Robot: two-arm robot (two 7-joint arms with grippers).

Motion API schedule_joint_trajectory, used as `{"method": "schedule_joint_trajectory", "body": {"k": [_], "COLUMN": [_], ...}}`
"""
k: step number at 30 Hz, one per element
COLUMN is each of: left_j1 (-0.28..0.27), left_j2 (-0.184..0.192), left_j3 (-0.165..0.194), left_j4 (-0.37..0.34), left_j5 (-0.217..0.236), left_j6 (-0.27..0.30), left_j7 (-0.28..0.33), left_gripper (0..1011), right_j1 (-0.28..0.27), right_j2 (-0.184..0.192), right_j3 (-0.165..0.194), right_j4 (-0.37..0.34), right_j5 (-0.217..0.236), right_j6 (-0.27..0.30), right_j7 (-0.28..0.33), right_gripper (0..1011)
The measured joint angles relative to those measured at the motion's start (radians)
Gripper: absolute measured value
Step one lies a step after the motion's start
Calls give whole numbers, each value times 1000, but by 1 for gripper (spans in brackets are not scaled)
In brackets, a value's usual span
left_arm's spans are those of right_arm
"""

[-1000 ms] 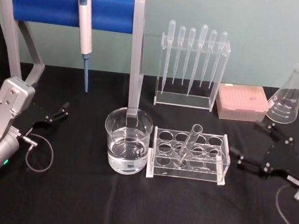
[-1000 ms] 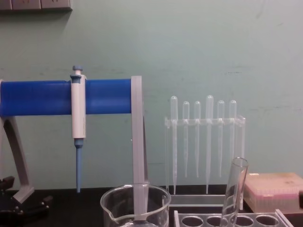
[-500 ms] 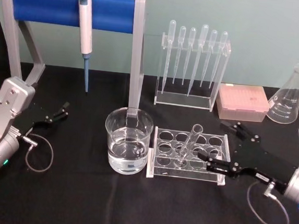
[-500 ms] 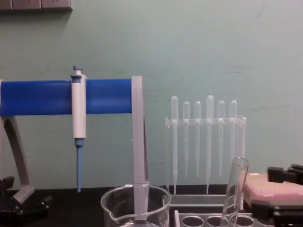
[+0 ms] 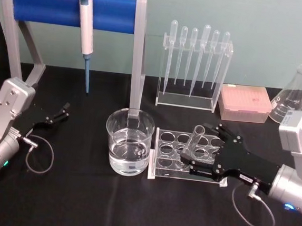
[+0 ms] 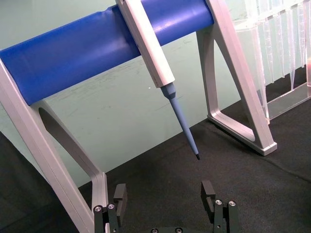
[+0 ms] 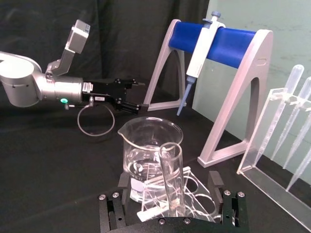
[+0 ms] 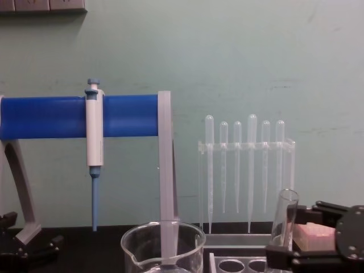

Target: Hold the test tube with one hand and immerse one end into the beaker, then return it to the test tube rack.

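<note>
**Right gripper open around the tube in the rack**

Nearest me, my right gripper [image 5: 195,143] reaches in from the right over the clear rack [image 5: 159,173]. Its jaws are spread wide, one finger on each side of the test tube [image 7: 171,170]. I see a gap on both sides, so nothing is gripped. The tube leans in a rack hole, open end up. Just left of the rack stands the beaker [image 5: 113,136], part full of clear liquid. My left gripper [image 5: 61,112] sits low at the far left, jaws apart and empty. Farther back are the blue-barred stand [image 5: 49,6] with a pipette [image 5: 85,28] hanging on it, the dropper rack [image 5: 191,102], a pink box [image 5: 244,102] and a flask [image 5: 289,104].
</note>
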Motion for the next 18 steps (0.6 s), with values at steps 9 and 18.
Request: {"method": "schedule_joint_trajectory", "body": {"k": [9,18], "left_j1": [0,0], "left_j2": [0,0], "left_j3": [0,0], "left_j4": [0,0], "left_j5": [0,0], "left_j6": [0,0], "left_j7": [0,0], "left_gripper": [1000,1000], "right_j1": [31,36], "right_j2": [-35,-39], "right_j3": [-13,-17], "right_j4": [17,22], "right_j5": [24,29], "right_j6": [56,64], "right_j7": [0,-2], "right_gripper": [1004,1004]}}
